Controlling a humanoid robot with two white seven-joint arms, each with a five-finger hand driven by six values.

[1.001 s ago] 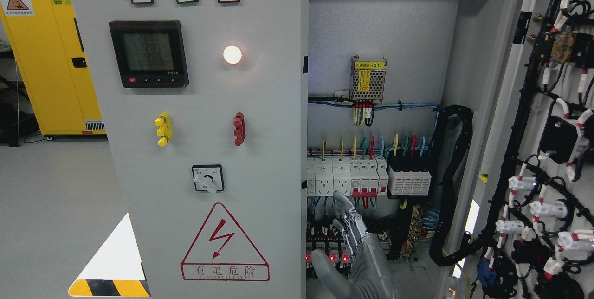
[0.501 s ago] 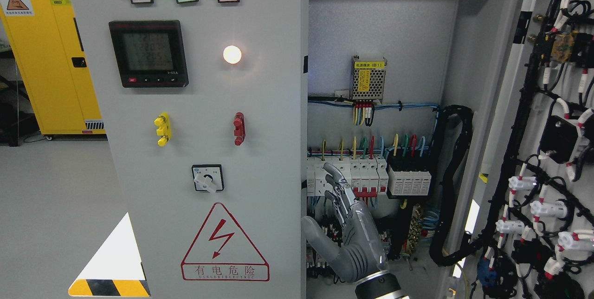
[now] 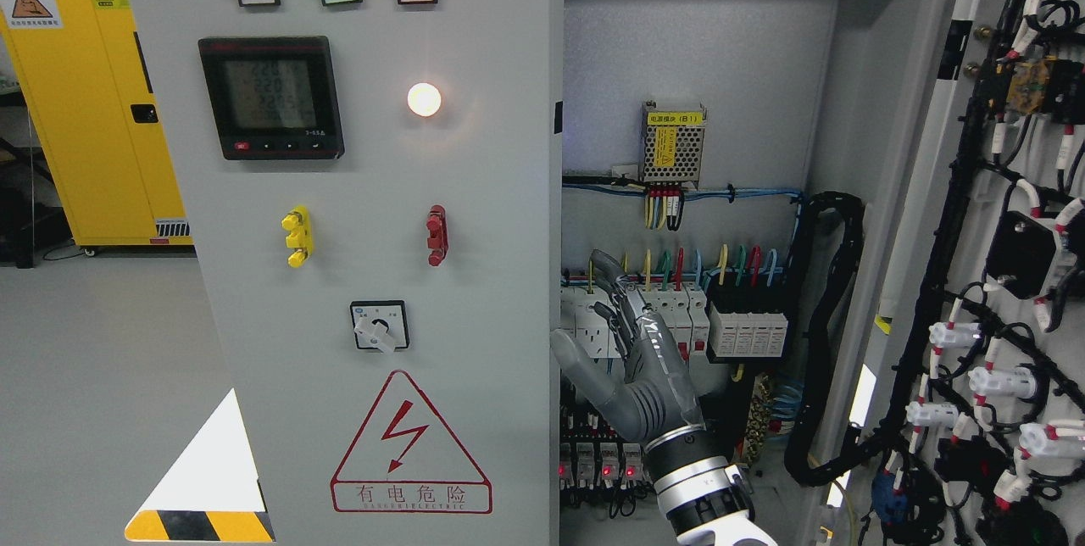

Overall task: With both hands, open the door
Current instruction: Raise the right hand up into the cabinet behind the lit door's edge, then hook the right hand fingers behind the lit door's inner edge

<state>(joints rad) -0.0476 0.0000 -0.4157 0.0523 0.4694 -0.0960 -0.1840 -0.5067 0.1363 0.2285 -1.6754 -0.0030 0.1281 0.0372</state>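
Risen since the earlier frame, right hand (image 3: pixel 631 359) now fronts the breakers (image 3: pixel 670 317) — fingers apart, holding nothing. Left door (image 3: pixel 356 232) stands closed; right door (image 3: pixel 1000 232) open.

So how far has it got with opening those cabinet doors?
Half done, it seems: the right door stands swung wide, its wiring and the cabinet's breakers on show. In hand: the right hand, fingers spread and holding nothing, is raised inside the opening beside the edge of the left door. Left: that door with the lamps and meter looks not yet swung wide. The left hand is out of sight.
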